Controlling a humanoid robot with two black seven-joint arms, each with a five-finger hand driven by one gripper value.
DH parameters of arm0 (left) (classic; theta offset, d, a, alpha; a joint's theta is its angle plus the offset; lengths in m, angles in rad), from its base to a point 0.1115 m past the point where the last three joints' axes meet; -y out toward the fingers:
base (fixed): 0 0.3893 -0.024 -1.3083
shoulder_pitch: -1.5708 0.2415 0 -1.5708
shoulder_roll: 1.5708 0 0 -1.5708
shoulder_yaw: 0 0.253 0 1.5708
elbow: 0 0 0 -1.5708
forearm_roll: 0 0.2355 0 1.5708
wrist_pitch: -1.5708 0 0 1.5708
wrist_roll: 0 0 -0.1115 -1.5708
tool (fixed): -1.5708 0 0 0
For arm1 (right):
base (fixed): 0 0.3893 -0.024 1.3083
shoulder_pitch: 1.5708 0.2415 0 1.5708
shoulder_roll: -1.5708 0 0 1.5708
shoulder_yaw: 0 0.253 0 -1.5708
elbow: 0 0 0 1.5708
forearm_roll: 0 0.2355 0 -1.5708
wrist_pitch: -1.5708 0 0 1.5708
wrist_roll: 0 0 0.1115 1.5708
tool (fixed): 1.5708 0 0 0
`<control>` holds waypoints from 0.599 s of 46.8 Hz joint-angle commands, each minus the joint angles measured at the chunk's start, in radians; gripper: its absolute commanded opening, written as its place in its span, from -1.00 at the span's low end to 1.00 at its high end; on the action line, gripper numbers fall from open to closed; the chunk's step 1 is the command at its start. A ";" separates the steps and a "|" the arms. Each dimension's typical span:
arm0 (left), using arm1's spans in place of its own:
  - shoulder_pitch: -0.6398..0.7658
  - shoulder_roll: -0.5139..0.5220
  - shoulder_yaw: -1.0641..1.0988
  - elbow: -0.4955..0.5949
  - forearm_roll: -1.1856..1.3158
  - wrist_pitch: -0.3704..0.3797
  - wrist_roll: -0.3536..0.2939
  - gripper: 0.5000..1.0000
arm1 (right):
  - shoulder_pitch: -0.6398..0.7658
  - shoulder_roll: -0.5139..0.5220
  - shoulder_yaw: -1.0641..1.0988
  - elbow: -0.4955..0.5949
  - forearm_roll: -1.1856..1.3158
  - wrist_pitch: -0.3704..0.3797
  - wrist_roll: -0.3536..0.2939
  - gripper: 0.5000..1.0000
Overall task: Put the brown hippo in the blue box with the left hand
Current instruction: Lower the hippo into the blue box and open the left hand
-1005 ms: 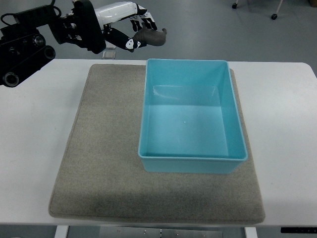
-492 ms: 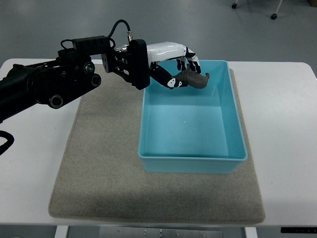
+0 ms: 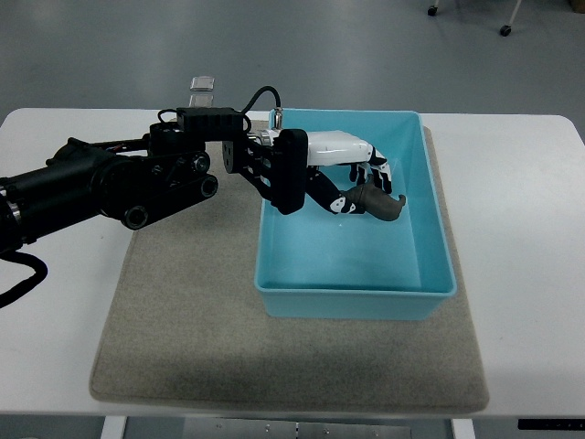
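One arm is seen, reaching in from the left edge of the tabletop (image 3: 521,183) across a grey mat (image 3: 192,320). The left robot hand (image 3: 361,183) is held over the inside of the blue box (image 3: 437,256), its fingers curled around the brown hippo (image 3: 379,205), which is kept above the box floor about midway between the far and near walls. The box is set on the mat's right half. A small clear item (image 3: 202,89) is visible beyond the far edge.

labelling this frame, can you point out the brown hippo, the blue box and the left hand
brown hippo (image 3: 379,205), top view, on its body below the fingers
blue box (image 3: 356,294), top view, on the near wall's rim
left hand (image 3: 340,151), top view, on the white back of the hand
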 commanded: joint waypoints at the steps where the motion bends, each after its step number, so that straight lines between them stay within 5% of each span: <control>1: -0.001 -0.002 0.024 0.000 0.000 0.000 0.001 -1.00 | 0.000 0.000 0.000 0.000 0.000 0.000 0.000 0.74; 18: 0.000 -0.002 0.046 0.000 -0.003 0.000 0.001 -1.00 | 0.000 0.000 0.000 0.000 0.000 0.000 0.000 0.74; 22: 0.012 -0.002 0.046 0.000 -0.005 0.001 0.001 -0.73 | 0.000 0.000 0.000 0.000 0.000 0.000 0.000 0.74; 26: 0.018 -0.002 0.046 0.000 -0.009 0.003 0.000 -0.11 | 0.000 0.000 0.000 0.000 0.000 0.000 0.000 0.74; 28: 0.021 -0.002 0.046 0.000 -0.011 0.003 -0.002 -0.06 | 0.000 0.000 0.000 0.000 0.000 0.000 0.000 0.74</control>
